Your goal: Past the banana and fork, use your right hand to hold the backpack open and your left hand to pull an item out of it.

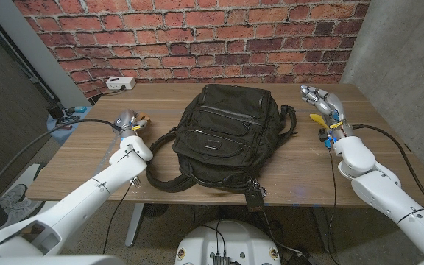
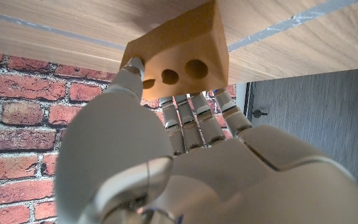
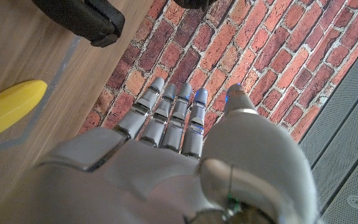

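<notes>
Wooden table [image 1: 72, 173] with pale plank grain, faint tape lines on top; red brick wall [image 1: 190, 37] behind it, grey concrete wall [image 1: 403, 51] on the robot's right, grey panel on the left. White power strip [image 1: 121, 84] at the far left corner of the table, dark cables running off that side.

Black backpack [image 1: 227, 136] lies mid-table, front pocket up, straps trailing toward the near edge, a tag hanging over the edge. Looks zipped in the head view; can't tell if any opening is parted.

Left hand [image 1: 131, 124] sits left of the backpack, apart from it, over the table. Left wrist view shows its fingers [image 2: 191, 118] side by side and the thumb tip touching an orange wedge-shaped block [image 2: 179, 53] with round holes, like toy cheese; block sits on the table, thumb and fingers against it, looks pinched but grip not fully clear.

Right hand [image 1: 322, 99] is at the far right of the table, right of the backpack and not touching it, fingers [image 3: 173, 115] straight and close together, holding nothing. Yellow banana [image 3: 8, 109] lies on the table just beside it; in the head view it peeks out next to the hand [image 1: 316, 119]. Fork can't be made out
</notes>
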